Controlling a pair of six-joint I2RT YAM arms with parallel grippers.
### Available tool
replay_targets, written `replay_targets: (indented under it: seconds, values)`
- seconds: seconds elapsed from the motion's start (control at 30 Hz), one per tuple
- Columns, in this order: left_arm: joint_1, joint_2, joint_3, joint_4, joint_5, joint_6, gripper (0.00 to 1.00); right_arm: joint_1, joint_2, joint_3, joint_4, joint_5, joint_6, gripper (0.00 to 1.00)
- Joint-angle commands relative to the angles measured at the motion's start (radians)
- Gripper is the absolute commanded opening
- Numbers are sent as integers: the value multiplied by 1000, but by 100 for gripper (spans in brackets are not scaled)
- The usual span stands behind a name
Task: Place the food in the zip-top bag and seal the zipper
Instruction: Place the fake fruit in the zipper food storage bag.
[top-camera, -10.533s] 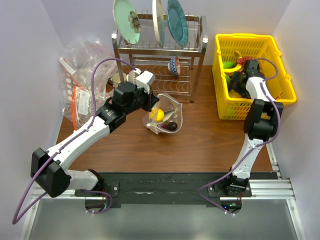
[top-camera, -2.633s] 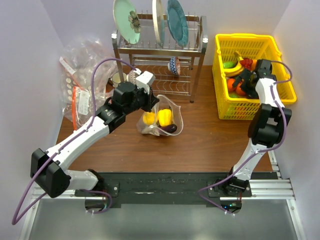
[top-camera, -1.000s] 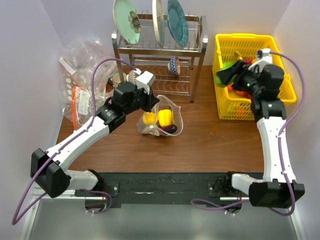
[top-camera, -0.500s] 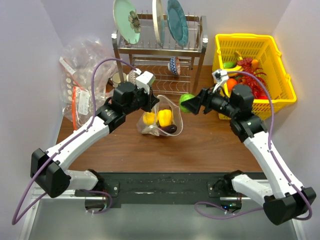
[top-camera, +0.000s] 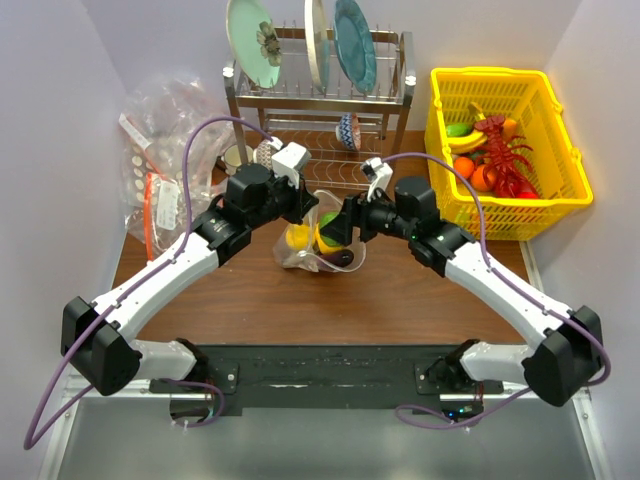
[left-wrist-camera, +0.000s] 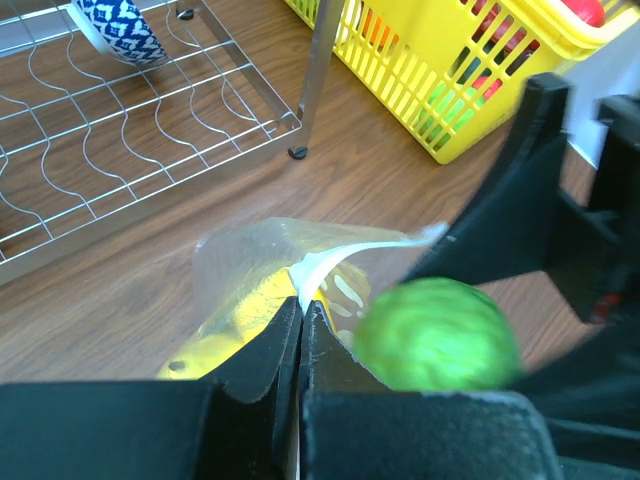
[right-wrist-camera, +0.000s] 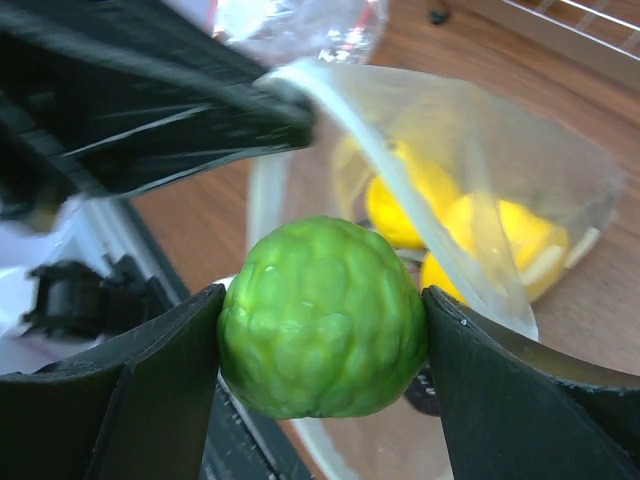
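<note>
The zip-top bag (top-camera: 345, 235) stands open on the brown table, with yellow food (top-camera: 297, 237) and a dark purple piece (top-camera: 343, 257) inside. My left gripper (top-camera: 308, 208) is shut on the bag's mouth edge and holds it up; in the left wrist view the whitish zipper strip (left-wrist-camera: 335, 255) runs out from my left gripper (left-wrist-camera: 301, 305). My right gripper (right-wrist-camera: 322, 318) is shut on a bumpy green fruit (right-wrist-camera: 322, 315) and holds it right at the bag's mouth (right-wrist-camera: 480, 170), above the yellow pieces (right-wrist-camera: 500, 240). The green fruit (left-wrist-camera: 435, 335) shows blurred beside the left fingers.
A yellow basket (top-camera: 490, 72) with more toy food stands at the back right. A metal dish rack (top-camera: 320, 100) with plates and a blue patterned bowl (top-camera: 348, 130) is behind the bag. A heap of clear bags (top-camera: 160, 150) lies at the back left.
My right arm has swung left from the yellow basket to the bag's mouth, carrying the green fruit. The left arm and the bag have stayed put.
</note>
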Motion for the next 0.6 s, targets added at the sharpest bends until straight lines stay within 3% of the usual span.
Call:
replay_targets:
  seconds: [0.0, 0.13, 0.37, 0.57]
  values:
    - [1, -14, 40, 36, 1, -6, 0, 0, 30, -6, 102, 125, 3, 73]
    - [1, -17, 37, 42, 2, -8, 0, 0, 89, 44, 97, 129, 18, 91]
    - [1, -17, 40, 31, -15, -5, 0, 3, 63, 108, 10, 152, 17, 93]
    - [2, -9, 49, 14, -44, -6, 0, 1, -40, 117, -147, 238, -5, 88]
